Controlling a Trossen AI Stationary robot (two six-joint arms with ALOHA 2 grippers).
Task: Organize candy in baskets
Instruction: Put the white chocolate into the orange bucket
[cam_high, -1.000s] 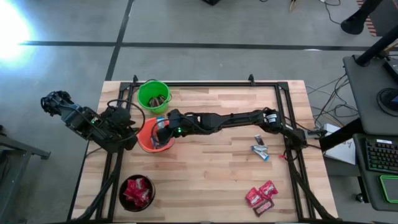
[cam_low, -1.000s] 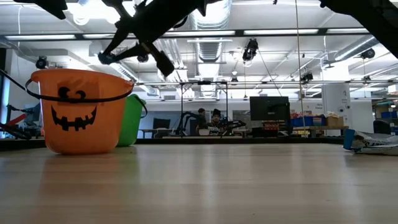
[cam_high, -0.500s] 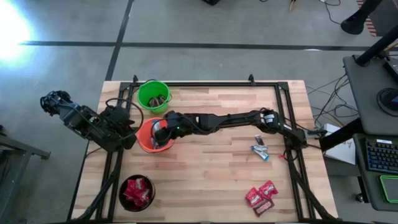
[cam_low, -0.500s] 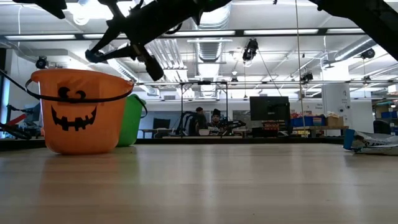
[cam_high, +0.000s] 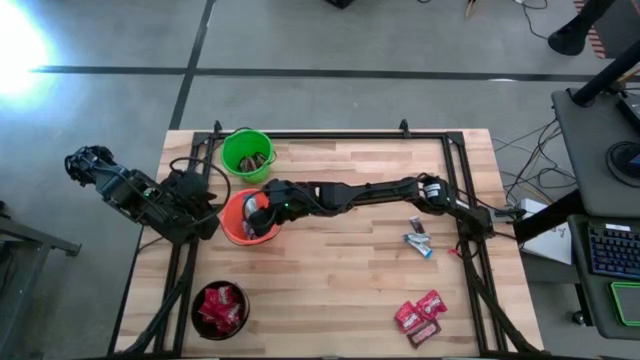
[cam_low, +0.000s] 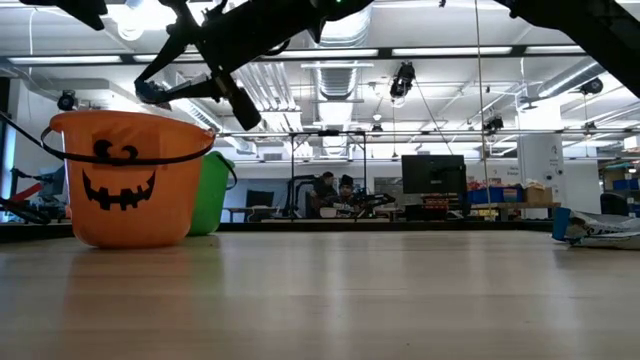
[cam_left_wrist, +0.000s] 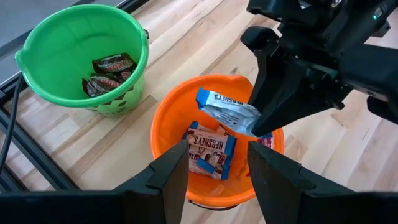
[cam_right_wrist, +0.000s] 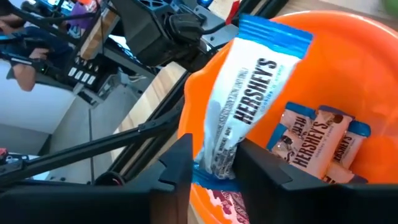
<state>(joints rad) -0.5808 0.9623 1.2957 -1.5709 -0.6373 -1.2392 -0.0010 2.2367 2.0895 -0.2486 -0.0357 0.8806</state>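
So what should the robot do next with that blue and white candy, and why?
Probably open the right gripper and let go. It holds the blue-and-white candy right above the orange basket, which already has the same kind inside, so it should drop in. The left gripper just waits nearby.

Three small round plastic buckets stand at the frame's left: one bright green, one orange, one black. Two blue-and-white wrapped sweets lie right of centre, with three glossy red ones lower right.
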